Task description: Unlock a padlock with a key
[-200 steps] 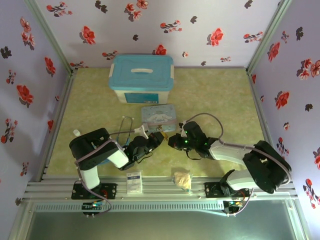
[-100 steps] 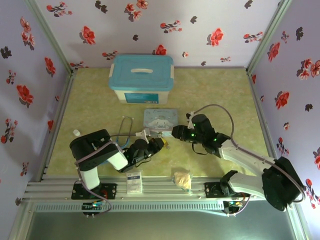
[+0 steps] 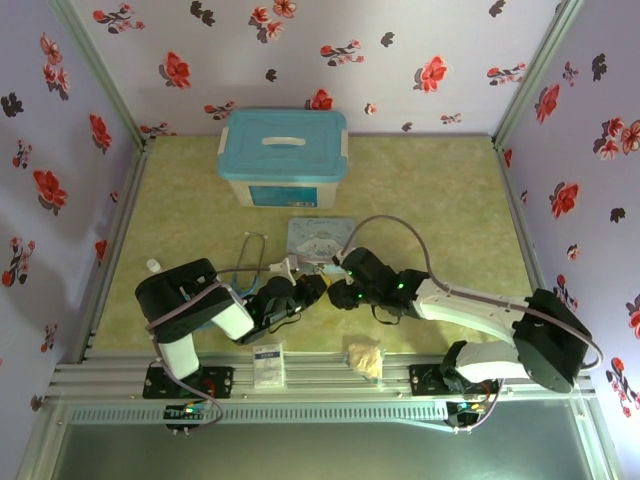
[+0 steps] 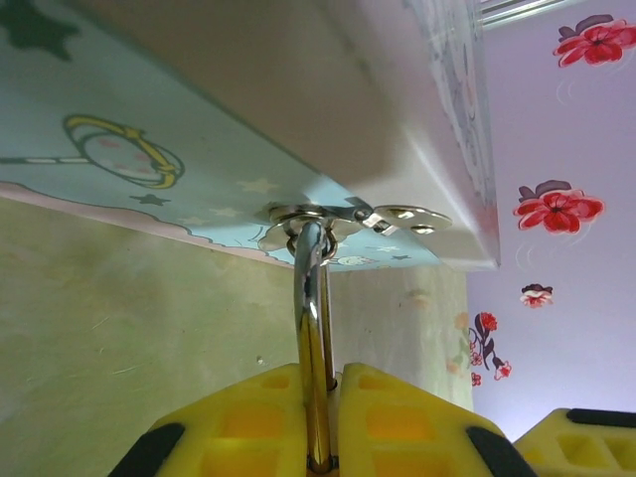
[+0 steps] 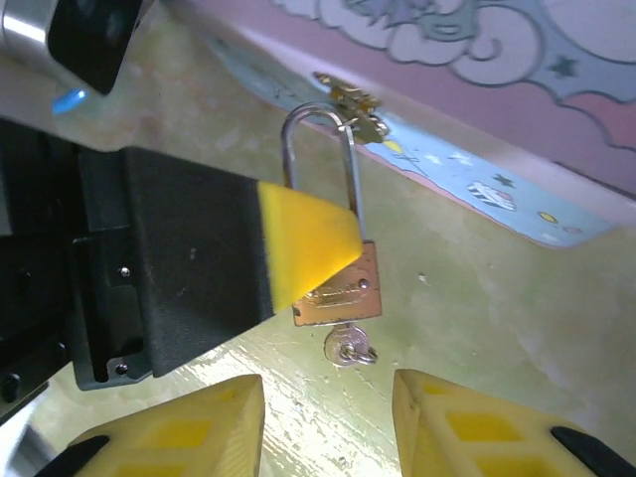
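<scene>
clenching the small brass-yellow padlock [image 5: 341, 296] by its body, the left fingers [image 4: 397, 417] hold it with its thin steel shackle [image 4: 313, 318] threaded through the silver latch [image 4: 348, 217] of the pale blue cartoon tin [image 3: 320, 238]. a tiny metal key [image 5: 348, 348] sits in the padlock's underside. the right fingers [image 5: 477, 427] stand released and apart, just beside the key without touching it. all this lies toward the middle of the desk's [image 3: 430, 190] near edge.

Black-and-white arms [image 3: 470, 308], grey cables [image 3: 395, 220], yellow-tipped right hand [image 5: 328, 427]
</scene>
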`<state>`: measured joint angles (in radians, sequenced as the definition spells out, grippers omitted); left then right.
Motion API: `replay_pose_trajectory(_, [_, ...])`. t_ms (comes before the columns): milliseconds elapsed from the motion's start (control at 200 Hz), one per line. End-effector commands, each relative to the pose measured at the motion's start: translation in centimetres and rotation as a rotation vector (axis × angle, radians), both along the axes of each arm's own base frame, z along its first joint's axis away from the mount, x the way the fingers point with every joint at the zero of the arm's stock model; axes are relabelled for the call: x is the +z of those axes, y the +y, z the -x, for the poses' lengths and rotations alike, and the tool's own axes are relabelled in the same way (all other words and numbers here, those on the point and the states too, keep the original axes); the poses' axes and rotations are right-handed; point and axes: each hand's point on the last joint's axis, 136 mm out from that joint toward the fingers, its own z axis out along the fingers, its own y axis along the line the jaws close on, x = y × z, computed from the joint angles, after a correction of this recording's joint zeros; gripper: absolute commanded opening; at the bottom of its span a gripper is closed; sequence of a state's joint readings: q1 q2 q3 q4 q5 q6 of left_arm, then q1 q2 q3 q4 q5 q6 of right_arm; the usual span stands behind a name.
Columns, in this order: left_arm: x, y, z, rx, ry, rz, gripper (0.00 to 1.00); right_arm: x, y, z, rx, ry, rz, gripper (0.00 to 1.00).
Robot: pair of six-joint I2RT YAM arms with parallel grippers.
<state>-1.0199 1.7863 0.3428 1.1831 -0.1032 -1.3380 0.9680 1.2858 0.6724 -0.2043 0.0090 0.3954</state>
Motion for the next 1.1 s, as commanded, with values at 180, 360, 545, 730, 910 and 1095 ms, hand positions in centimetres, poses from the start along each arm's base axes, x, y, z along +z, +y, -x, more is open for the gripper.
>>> replay_pose_trajectory(180, [1.9,-0.2,-0.1,0.004,-0.013,0.060,0.00,-1.9,0.3,-0.5,0.055,-0.104,0.092,0.39])
replay_pose_trajectory(360, [2.2,-0.3,-0.2,0.003,-0.013,0.069,0.00,-2.9,0.7,-0.4,0.082,-0.160,0.144,0.38])
replay_pose_trajectory(545, [2.4,-0.3,-0.1,0.002,-0.014,0.075,0.00,-4.0,0.6,-0.9,0.066,-0.201,0.174,0.35])
replay_pose_trajectory(730, [2.6,-0.3,-0.1,0.005,-0.011,0.083,0.00,-4.7,0.5,-1.2,0.062,-0.229,0.176,0.33])
replay_pose_trajectory(910, [2.9,-0.4,0.0,-0.001,-0.009,0.090,0.00,-4.9,0.9,-1.8,0.056,-0.282,0.179,0.27])
replay_pose_trajectory(1095, [2.6,-0.3,0.1,0.000,0.001,0.088,0.00,-5.1,1.7,-2.3,0.054,-0.308,0.172,0.16])
